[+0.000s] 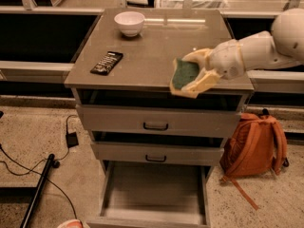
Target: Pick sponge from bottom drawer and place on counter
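My gripper (186, 76) is shut on the sponge (184, 73), whose dark green face points toward the camera. It holds the sponge just above the front right part of the counter (152, 46), close to its front edge. The white arm reaches in from the right. The bottom drawer (154, 191) stands pulled open below, and its grey inside shows nothing in it.
A white bowl (129, 22) stands at the counter's back left. A flat black remote-like bar (107, 62) lies near the counter's left front. Two shallower drawers with black handles (156, 126) are shut. An orange backpack (254, 144) leans at the cabinet's right. Cables (28, 163) lie on the floor at left.
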Controlling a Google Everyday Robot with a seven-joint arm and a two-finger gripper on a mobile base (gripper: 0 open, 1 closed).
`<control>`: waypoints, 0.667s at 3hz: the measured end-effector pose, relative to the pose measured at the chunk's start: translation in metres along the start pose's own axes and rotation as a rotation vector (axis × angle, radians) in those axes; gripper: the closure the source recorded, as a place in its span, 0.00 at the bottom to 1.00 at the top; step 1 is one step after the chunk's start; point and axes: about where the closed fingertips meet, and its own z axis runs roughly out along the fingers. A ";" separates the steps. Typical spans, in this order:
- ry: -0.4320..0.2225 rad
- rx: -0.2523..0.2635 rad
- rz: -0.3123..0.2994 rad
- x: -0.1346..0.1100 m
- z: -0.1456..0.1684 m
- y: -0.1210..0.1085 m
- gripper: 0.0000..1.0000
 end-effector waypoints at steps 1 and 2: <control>-0.077 0.188 0.155 0.003 -0.027 -0.048 1.00; -0.084 0.315 0.285 0.009 -0.027 -0.081 1.00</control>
